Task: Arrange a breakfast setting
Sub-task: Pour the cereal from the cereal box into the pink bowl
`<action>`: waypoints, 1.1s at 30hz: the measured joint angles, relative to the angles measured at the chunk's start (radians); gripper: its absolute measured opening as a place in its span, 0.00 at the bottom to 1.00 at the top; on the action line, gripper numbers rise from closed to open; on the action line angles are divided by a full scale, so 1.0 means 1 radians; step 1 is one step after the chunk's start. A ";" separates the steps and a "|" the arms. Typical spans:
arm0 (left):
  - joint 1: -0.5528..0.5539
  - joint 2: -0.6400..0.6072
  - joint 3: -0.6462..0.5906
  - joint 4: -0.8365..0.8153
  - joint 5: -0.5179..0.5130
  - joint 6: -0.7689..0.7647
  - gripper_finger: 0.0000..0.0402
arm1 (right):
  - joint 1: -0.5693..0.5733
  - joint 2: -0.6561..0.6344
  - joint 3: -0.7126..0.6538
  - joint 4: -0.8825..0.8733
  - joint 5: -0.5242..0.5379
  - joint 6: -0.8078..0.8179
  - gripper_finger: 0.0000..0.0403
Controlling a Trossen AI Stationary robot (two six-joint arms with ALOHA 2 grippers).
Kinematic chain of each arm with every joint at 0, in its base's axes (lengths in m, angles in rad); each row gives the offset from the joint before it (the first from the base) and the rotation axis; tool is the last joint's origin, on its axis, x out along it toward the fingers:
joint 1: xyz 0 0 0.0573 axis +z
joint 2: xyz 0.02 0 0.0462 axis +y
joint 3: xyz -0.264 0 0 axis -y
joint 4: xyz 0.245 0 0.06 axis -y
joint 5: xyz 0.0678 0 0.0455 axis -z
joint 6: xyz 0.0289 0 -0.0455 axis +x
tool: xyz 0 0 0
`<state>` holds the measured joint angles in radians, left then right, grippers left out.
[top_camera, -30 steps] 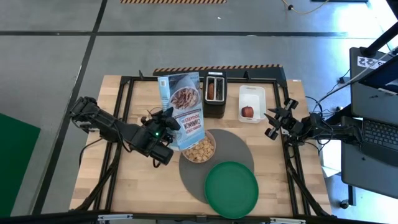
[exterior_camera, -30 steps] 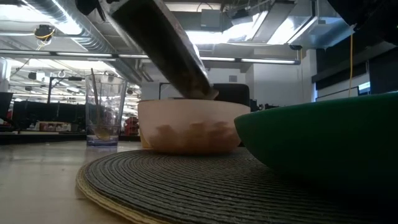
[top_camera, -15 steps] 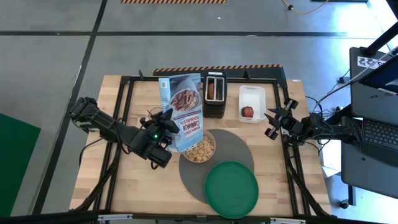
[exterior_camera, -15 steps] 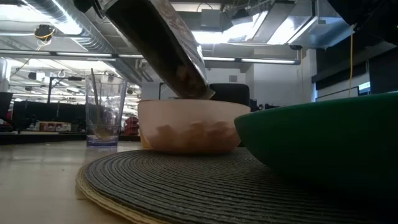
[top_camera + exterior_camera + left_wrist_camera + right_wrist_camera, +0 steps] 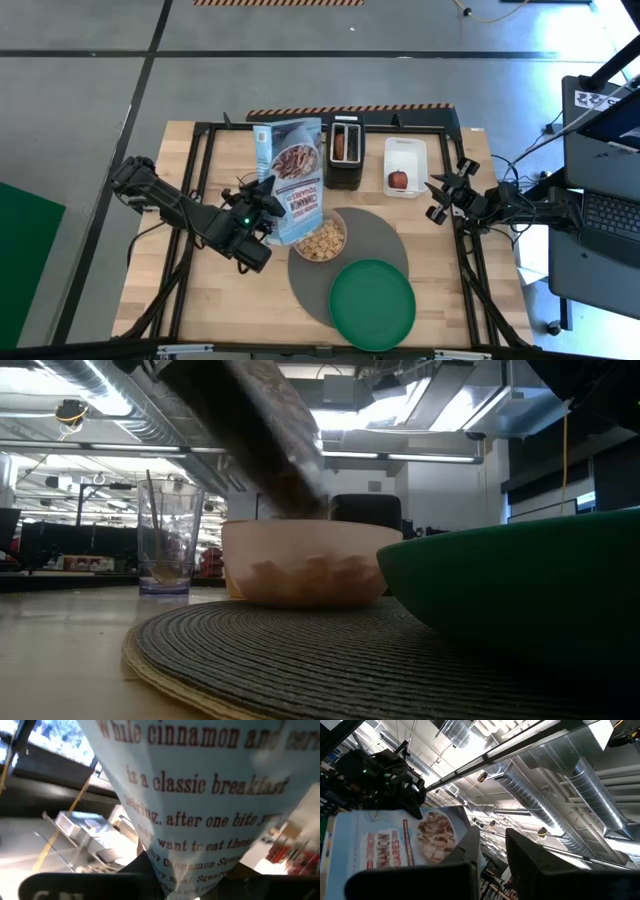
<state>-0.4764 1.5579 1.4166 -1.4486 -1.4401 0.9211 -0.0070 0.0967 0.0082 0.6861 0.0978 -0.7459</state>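
My left gripper (image 5: 264, 206) is shut on a blue cereal box (image 5: 291, 176), which is tilted with its lower end over the pinkish bowl (image 5: 321, 238). The bowl holds cereal and stands on the round grey placemat (image 5: 385, 238). In the low view the box (image 5: 265, 435) slants down to the bowl (image 5: 300, 565). The green plate (image 5: 372, 303) lies on the mat's near edge. The bagel (image 5: 340, 146) sticks up from the toaster's slot. The red apple (image 5: 398, 179) lies in the white tray (image 5: 406, 152). My right gripper (image 5: 436, 198) waits open at the table's right. My left gripper pinches the box's left side edge (image 5: 272, 204), near its lower end, between its two fingers. It comes level from the table's left. In the left wrist view the printed panel (image 5: 200, 815) narrows down toward the fingers. The box is lifted clear, and its lower end (image 5: 305, 500) hangs just above the bowl.
A black toaster (image 5: 347, 152) stands at the far middle of the table. A clear glass (image 5: 166, 545) with a thin stick-like thing in it stands to the left of the bowl. Bare wood shows on the near left (image 5: 200, 300).
The cereal box has swung steeper. In the low view its lower end has moved toward the table's left, over the bowl, and it is blurred now. My left gripper has moved a little toward the table's left and still holds the box.
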 joint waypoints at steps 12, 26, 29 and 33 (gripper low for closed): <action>0.031 -0.035 -0.009 0.025 -0.015 0.005 0.15 | 0.000 0.000 0.000 0.001 0.008 0.000 0.15; 0.044 -0.019 -0.010 0.018 0.016 0.053 0.14 | 0.000 0.000 0.000 0.002 0.008 -0.019 0.15; 0.045 -0.016 -0.010 0.029 0.029 0.050 0.14 | 0.000 0.000 0.000 0.002 0.008 -0.020 0.15; 0.047 -0.008 -0.010 0.043 0.032 0.080 0.14 | 0.000 0.000 0.000 -0.003 0.024 -0.020 0.15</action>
<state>-0.4296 1.5501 1.4067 -1.4057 -1.4078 1.0010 -0.0071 0.0971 0.0082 0.6827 0.1215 -0.7654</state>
